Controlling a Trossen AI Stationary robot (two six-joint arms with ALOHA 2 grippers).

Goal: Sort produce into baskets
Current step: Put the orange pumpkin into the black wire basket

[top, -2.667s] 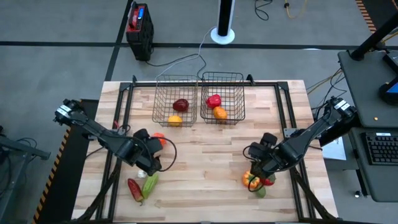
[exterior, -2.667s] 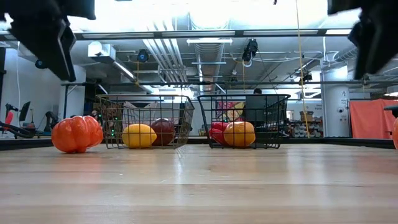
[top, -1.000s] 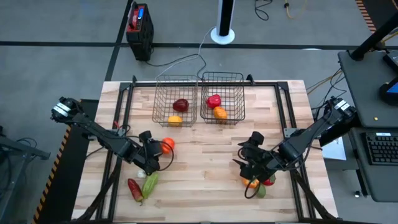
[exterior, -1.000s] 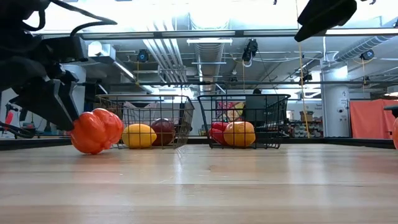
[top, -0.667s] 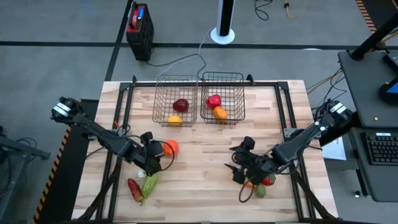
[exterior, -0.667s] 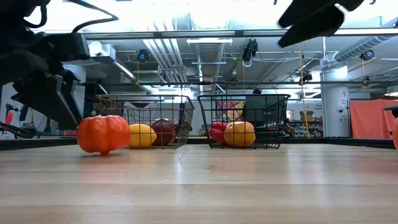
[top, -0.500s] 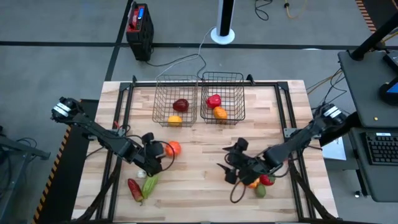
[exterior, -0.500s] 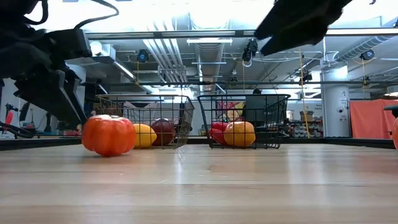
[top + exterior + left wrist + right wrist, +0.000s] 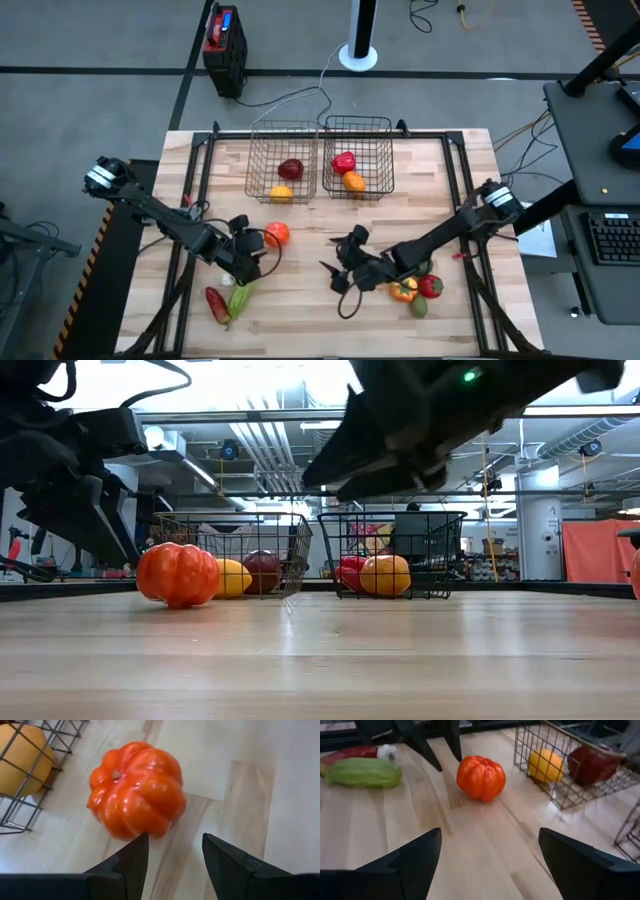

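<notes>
We see the left hand (image 9: 253, 248) low over the table (image 9: 320, 300), its two fingers (image 9: 134, 857) parted and grasping nothing; the ribbed orange-red tomato (image 9: 277, 235) lies on the wood just beyond the fingertips, apart from them. That tomato sits near the near corner of the left basket (image 9: 283, 160).

Our right hand (image 9: 338, 270) reaches far toward the middle of the table, its fingers (image 9: 415, 857) spread wide and empty, pointed toward the tomato and the left hand across bare wood.

The left basket holds a dark red fruit (image 9: 290, 169) and a yellow fruit (image 9: 282, 194). The right basket (image 9: 357, 155), touching or just beside the left one at the far middle of the table, holds a red pepper (image 9: 343, 161) and an orange fruit (image 9: 353, 182).

At the near left, beside the left arm, lie a long green vegetable (image 9: 241, 296), a red pepper-like piece (image 9: 217, 303) and a white garlic bulb (image 9: 227, 281), close together. At the near right, by the right arm, sit an orange-yellow pepper (image 9: 403, 291), a red piece (image 9: 430, 287) and a green piece (image 9: 419, 307), clustered and touching.

A black and red box (image 9: 223, 38) stands on the floor beyond the table's far left corner.
</notes>
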